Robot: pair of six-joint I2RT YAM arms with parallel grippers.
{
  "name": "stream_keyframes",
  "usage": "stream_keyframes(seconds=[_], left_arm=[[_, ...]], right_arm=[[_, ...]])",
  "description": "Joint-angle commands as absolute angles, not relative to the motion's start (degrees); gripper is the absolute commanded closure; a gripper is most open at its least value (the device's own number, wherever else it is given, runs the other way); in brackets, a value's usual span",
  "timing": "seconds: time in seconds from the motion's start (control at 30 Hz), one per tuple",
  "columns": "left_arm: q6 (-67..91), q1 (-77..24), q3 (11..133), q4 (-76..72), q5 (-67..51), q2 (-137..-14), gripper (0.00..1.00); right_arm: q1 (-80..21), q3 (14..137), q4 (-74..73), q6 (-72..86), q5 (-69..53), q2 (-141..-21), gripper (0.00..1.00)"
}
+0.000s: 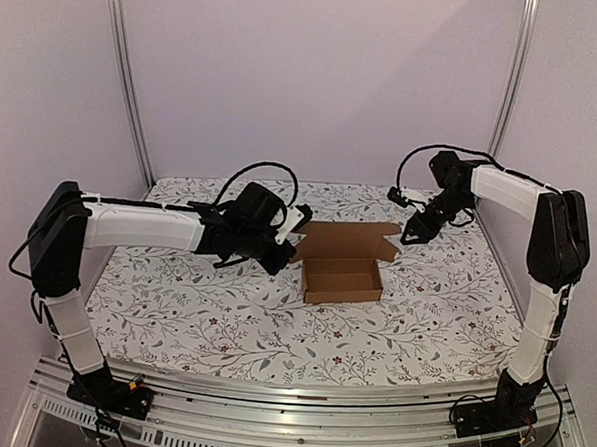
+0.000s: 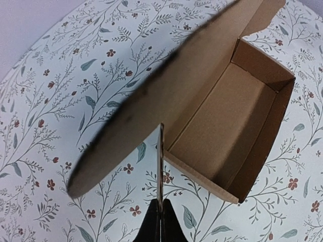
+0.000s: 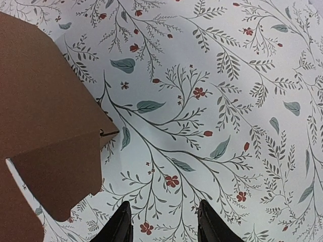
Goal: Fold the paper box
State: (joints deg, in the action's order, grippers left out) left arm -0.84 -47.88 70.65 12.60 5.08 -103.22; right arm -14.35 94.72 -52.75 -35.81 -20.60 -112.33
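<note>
Our left gripper (image 2: 160, 216) clamps the box's (image 1: 342, 276) left flap (image 2: 160, 161), which we judge light, creasable card. Our right gripper (image 3: 164, 222), right of it, gapes empty.

The box (image 1: 342, 282) lies in the middle of the cloth (image 1: 204, 309) with its tray open upward. Its inside is free from above, while its low rim blocks a level entry. At the box's far edge the lid (image 1: 346, 240) stands up and bars that side. Left of the box, the left gripper (image 1: 295, 245) is pinched on the lid's side flap (image 2: 160, 156), and its arm (image 1: 143, 227) fills that side. Right of the box, the right gripper (image 1: 410, 235) hangs beside the other flap, jaws apart over bare cloth. Nearer than the box, the cloth lies open down to the rail (image 1: 299, 399). Beyond the lid there is a narrow strip, then the back wall (image 1: 316, 84).
</note>
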Motion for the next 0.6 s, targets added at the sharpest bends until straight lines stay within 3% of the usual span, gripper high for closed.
stream_keyframes(seconds=[0.0,0.57], left_arm=[[-0.66,-48.52,73.68,11.76,4.62,-105.43,1.0],[3.22,-51.03,75.75,4.63,3.17,-110.21,1.0]], right_arm=[[-16.85,93.74,-53.26,-35.72,-19.5,-115.41,0.58],[-18.7,93.18,-57.63,-28.67,-27.85,-115.68,0.56]])
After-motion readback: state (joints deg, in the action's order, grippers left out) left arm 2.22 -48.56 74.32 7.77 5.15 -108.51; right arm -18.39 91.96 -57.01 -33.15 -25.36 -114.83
